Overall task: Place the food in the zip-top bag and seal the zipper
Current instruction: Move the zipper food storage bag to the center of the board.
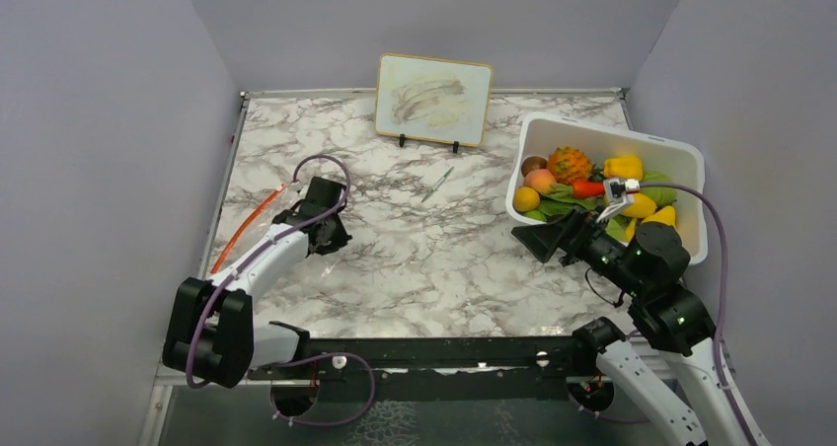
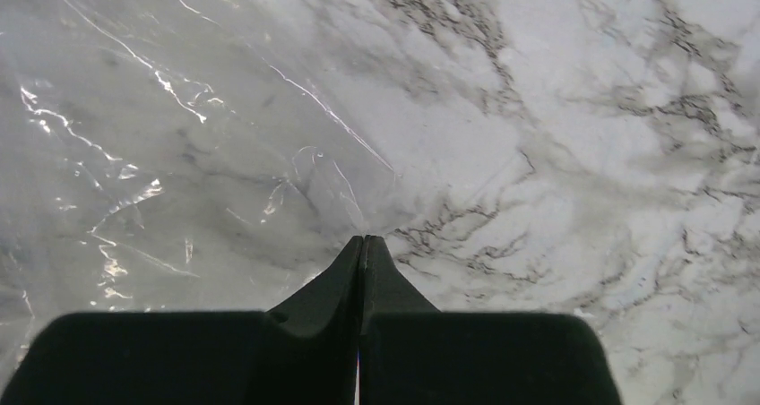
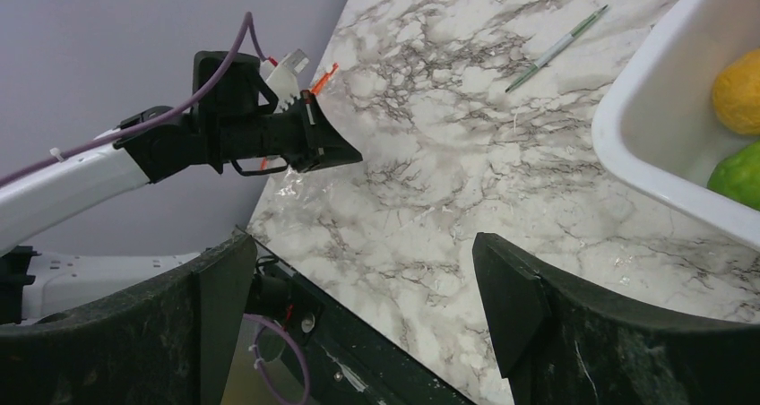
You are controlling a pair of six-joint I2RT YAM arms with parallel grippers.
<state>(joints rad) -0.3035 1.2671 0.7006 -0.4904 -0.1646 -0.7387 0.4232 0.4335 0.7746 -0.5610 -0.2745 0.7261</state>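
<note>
Clear plastic zip-top bag [image 2: 161,154] lies on the marble-patterned tabletop [image 1: 434,259] at its left side, with its red-orange zipper strip [image 1: 247,224] running along the side nearest the left wall. The left end effector [image 2: 363,240] is clenched, tips meeting at the bag's film; whether film is pinched between them I cannot tell. Colourful toy fruits and vegetables [image 1: 582,185] sit heaped in the white rectangular plastic bin [image 1: 691,155] at the right. The right end effector [image 1: 541,239] hangs released, jaws wide, just beside the bin's near-left corner.
</note>
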